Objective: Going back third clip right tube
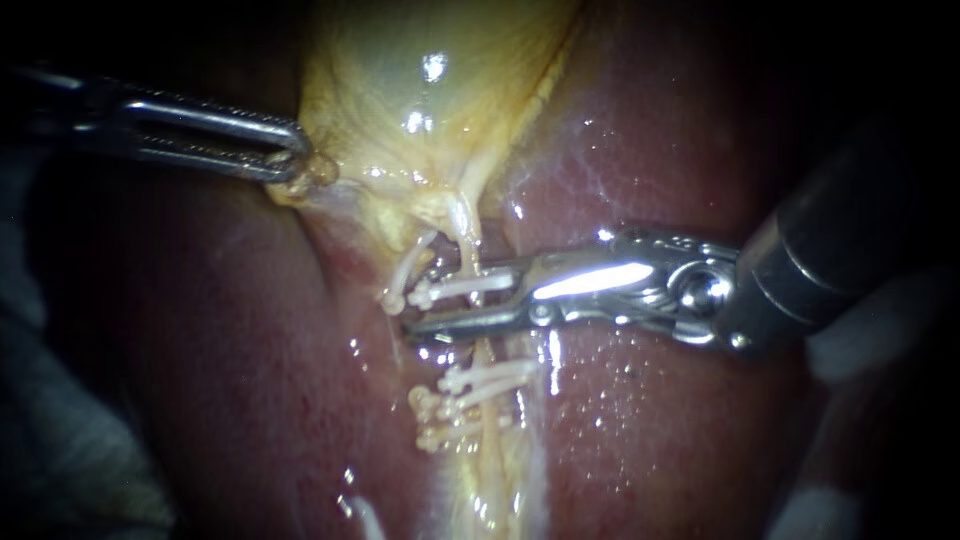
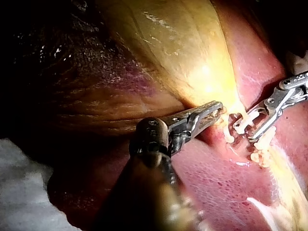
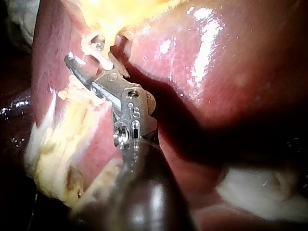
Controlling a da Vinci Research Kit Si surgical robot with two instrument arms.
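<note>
As the clip (image 1: 455, 288) sat across the tube (image 1: 468, 238) just below the gallbladder (image 1: 430, 90), the right instrument (image 1: 425, 300) stood around it with jaws apart; the clip lay close under the upper jaw and a gap showed above the lower one, so the jaws were judged parted and holding nothing; this suits a withdrawal, since parted jaws can slide back off a seated clip without dragging it. Three more clips (image 1: 465, 400) crossed the same yellow strand further down, near the jaws but apart from them; a curved white piece (image 1: 405, 270) beside the clip could not be identified for certain, nor could it be told which tube was the right one. The left instrument (image 1: 297, 163) had its jaws closed on a fold at the gallbladder's edge, well apart from the clip; the likely purpose was to hold the tube taut and exposed against the liver (image 1: 220, 350). In the right wrist view a small stamped mark showed near the right instrument's hinge; it is not transcribed here; no other writing, brand or label was visible.
</note>
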